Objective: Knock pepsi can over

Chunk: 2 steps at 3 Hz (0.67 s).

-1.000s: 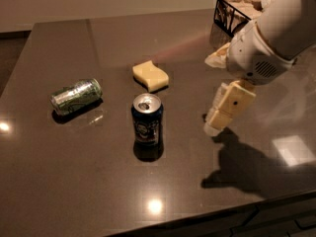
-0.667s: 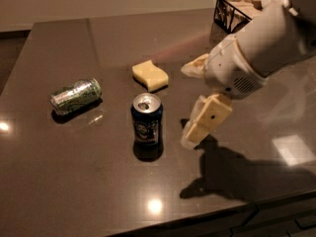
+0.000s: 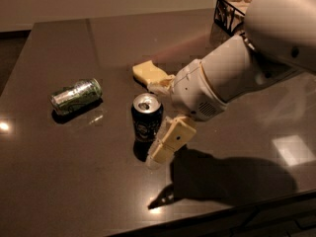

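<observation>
- Camera view: the pepsi can (image 3: 146, 118) is small and dark blue. It has a silver top with a dark hole in it and a round pale mark on its side.
- The pepsi can stands up straight near the middle of the table (image 3: 59, 181).
- The gripper (image 3: 162, 116) is right at the can, on the can's right side.
- Its two fingers (image 3: 170, 139) are spread wide apart. One finger reaches down in front of the can's lower right side. The other is behind the can, close to the yellow sponge (image 3: 147, 71). I cannot tell if a finger touches the can.
- The big white arm (image 3: 237, 68) comes in from the far right.
- Counting: one blue can, one green can (image 3: 76, 96), one yellow sponge, one box (image 3: 231, 9) and one gripper.
- The green can lies on its side, to the left of the blue can and apart from it.
- The box sits at the far right of the table, well away from the blue can.
- The blue can is well away from every table edge.
- There is bare dark table to the can's left, up to the green can. There is more bare table between the can and the near edge.
</observation>
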Available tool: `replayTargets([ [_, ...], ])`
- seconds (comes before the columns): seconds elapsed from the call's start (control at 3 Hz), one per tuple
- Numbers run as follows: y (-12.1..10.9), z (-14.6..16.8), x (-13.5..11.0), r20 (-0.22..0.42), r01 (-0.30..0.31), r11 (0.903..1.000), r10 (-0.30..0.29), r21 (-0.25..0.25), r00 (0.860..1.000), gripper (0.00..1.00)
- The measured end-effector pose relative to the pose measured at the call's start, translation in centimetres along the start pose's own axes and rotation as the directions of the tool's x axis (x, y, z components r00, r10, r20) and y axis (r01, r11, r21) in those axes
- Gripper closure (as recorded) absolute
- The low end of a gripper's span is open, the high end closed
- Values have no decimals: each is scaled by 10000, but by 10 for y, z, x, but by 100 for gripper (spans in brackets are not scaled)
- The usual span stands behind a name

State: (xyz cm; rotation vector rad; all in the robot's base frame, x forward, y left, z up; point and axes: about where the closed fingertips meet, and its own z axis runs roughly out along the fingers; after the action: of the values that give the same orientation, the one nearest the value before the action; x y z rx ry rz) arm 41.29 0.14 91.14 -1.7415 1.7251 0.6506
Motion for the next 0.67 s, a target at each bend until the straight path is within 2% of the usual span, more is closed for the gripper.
replayTargets([
  [0.33,-9,16,-2,469,-180,9998,179,22,9987,0],
  [0.67,-24,18,-6,1014,-493,9987,477,135,9937,26],
])
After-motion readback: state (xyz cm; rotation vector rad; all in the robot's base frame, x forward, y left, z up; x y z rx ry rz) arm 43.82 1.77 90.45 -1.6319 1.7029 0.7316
